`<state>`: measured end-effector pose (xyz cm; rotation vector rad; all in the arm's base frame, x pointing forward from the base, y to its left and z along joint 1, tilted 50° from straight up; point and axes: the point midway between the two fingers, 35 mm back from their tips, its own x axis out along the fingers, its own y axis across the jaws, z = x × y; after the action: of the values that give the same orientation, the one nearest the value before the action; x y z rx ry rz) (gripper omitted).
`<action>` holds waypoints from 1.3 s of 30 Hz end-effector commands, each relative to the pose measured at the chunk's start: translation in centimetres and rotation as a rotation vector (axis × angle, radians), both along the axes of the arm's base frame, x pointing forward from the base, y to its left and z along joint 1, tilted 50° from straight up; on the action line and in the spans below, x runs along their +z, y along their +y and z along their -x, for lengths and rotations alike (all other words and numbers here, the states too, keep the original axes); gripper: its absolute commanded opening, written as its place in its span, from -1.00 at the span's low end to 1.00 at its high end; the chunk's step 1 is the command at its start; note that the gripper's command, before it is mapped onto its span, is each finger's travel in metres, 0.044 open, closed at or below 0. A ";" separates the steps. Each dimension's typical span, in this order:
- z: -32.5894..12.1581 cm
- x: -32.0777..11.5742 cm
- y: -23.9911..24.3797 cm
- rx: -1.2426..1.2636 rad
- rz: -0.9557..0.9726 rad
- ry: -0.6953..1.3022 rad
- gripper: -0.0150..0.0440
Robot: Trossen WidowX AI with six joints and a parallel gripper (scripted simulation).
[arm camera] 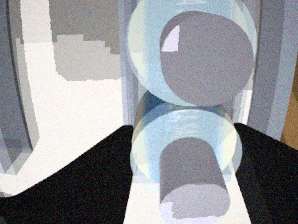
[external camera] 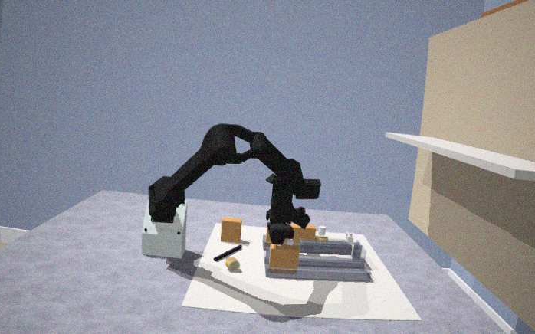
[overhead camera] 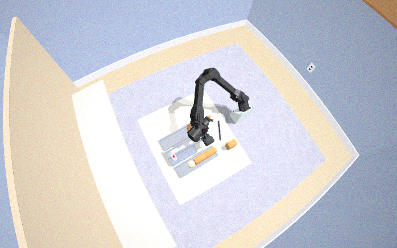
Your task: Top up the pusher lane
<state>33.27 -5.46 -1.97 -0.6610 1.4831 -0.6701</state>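
In the wrist view my gripper (arm camera: 182, 135) is shut on a jar (arm camera: 187, 120) with a pale blue shoulder and grey lid. A like jar (arm camera: 207, 60) stands just ahead of it between clear lane walls; the two look touching or nearly so. The held jar looks roughly upright; its base and the low front stop are hidden. The middle lane (overhead camera: 183, 156) has a red dot at its far end. The gripper is over its front end. In the exterior view the gripper (external camera: 283, 240) is low, partly behind an orange block. The pusher plate cannot be made out.
Side lanes hold orange blocks (overhead camera: 205, 155) (external camera: 283, 257) and a pale-lidded jar (overhead camera: 191, 164) (external camera: 322, 230). A yellow jar (external camera: 232, 263) lies on its side on the white mat (external camera: 236, 294), near a black rod (overhead camera: 219, 129) (external camera: 228, 253). Another orange block (overhead camera: 231, 144) (external camera: 231, 230) stands in front of the lanes.
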 end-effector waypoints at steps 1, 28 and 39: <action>-0.4 0.1 -0.6 -0.008 0.011 -0.021 -0.49; 0.0 0.1 -0.6 -0.008 0.011 -0.021 -0.49; 0.2 0.1 -0.6 -0.008 0.011 -0.021 -0.49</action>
<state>33.06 -5.63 -2.07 -0.6535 1.4714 -0.6740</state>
